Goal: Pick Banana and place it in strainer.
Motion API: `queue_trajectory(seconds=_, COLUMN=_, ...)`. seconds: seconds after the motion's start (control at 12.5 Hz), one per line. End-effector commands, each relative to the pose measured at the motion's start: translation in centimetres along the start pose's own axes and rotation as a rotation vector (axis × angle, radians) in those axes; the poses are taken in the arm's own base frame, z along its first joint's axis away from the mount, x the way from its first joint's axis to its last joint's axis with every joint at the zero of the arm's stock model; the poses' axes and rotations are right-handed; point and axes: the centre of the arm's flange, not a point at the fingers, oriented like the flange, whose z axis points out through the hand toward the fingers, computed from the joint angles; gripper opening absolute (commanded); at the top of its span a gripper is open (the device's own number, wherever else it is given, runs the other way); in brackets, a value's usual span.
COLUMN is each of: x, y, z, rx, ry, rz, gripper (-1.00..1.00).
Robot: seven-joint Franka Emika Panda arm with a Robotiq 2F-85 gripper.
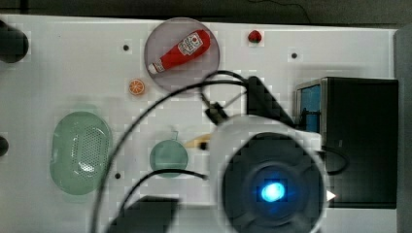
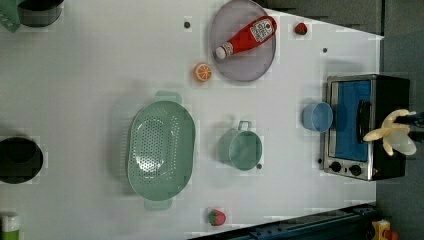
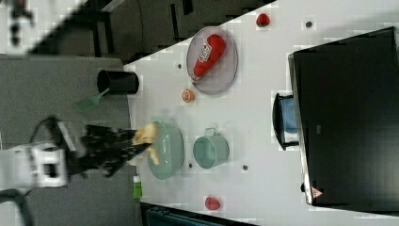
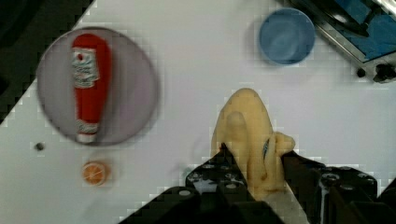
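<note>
The arm (image 1: 272,184) is showing a rounded white shell around a dark grey disc, where a blue light is glowing. Black cables (image 1: 145,116) are looping off it. The gripper (image 4: 254,179) is looking black and blocky, dotted with small silvery screws.

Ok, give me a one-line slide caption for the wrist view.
Gripper shut on the banana, lifted above the white table, ketchup plate and blue cup below.
</note>
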Motion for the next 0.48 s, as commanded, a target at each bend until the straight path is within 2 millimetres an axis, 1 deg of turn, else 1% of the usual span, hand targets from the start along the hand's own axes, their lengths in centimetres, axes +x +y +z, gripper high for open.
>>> queue_trajectory(seconds=0.08, x=-9.2, y=-7.3, z=2.8, rx=-0.069, ry=-0.049, rz=-0.165, gripper=-0.33)
queue_trajectory(seconds=0.24, x=-15.6, y=-10.5, z=3.2, rx=-0.073, ry=-0.062, rz=-0.109, gripper=-0.33)
queue_trajectory(seconds=0.32, x=-19.0, y=-12.0, z=3.8, rx=-0.083, ry=-0.061, rz=-0.070, gripper=-0.33)
queue_trajectory(seconds=0.48, x=-25.5, y=-14.4, z=5.7, rx=-0.109, ry=-0.049, rz=-0.002, gripper=-0.33)
